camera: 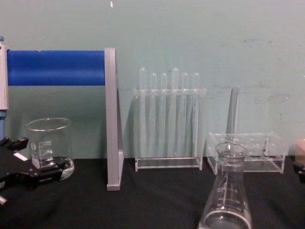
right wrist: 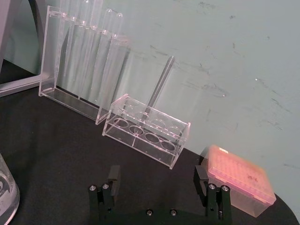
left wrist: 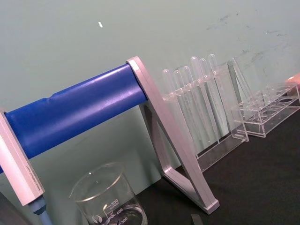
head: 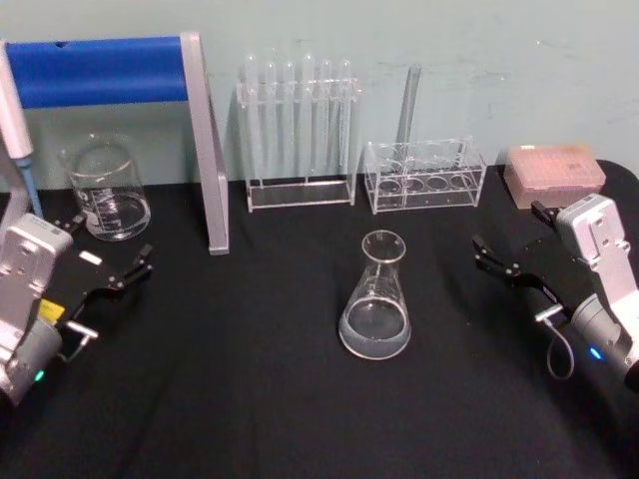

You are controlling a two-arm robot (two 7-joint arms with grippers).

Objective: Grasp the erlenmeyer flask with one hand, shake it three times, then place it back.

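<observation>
Near the middle of the black surface (head: 250, 389) the erlenmeyer flask (head: 375, 296) stands upright on its wide base, neck up, with neither gripper touching it. White graduation marks show on its wall in the chest view.

Left gripper (head: 108, 245): low at 9 o'clock from the flask, well apart from it, jaws apart and holding nothing. Glass beaker (head: 105, 190) sits just beyond it at 10 o'clock.

Right gripper (head: 511, 234): at 3 o'clock from the flask, near it but not touching, jaws wide apart and holding nothing. The right wrist view shows both fingers (right wrist: 113, 177) spread with bare black cloth between them.

Back row along the wall, all upright:
- Grey stand with a blue bar (head: 205, 150) at 10 o'clock, with a pipette (head: 15, 120) at its left end.
- Tall clear rack of test tubes (head: 298, 130) at 11 o'clock.
- Low clear rack (head: 424, 180) at 1 o'clock, with one glass tube (head: 407, 105) leaning in it.
- Pink box (head: 554, 170) at 2 o'clock.

Room: a plain pale teal wall (head: 469, 40), scuffed in places, meets the far edge of the surface.
</observation>
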